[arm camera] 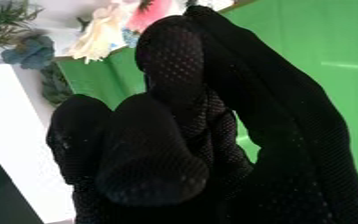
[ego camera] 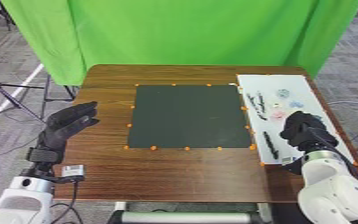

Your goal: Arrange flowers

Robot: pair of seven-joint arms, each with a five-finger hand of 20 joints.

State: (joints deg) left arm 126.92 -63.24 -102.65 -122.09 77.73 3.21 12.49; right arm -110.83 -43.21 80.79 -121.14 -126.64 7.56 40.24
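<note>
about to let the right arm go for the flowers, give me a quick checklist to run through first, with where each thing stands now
1. Right hand over the white sheet: ok
2. Cream flower and blue flower in the right wrist view: ok
3. Left hand away from the white sheet, fingers relaxed: ok
4. Dark mat flat on the table: ok
5. Right hand free of any held thing: cannot tell
</note>
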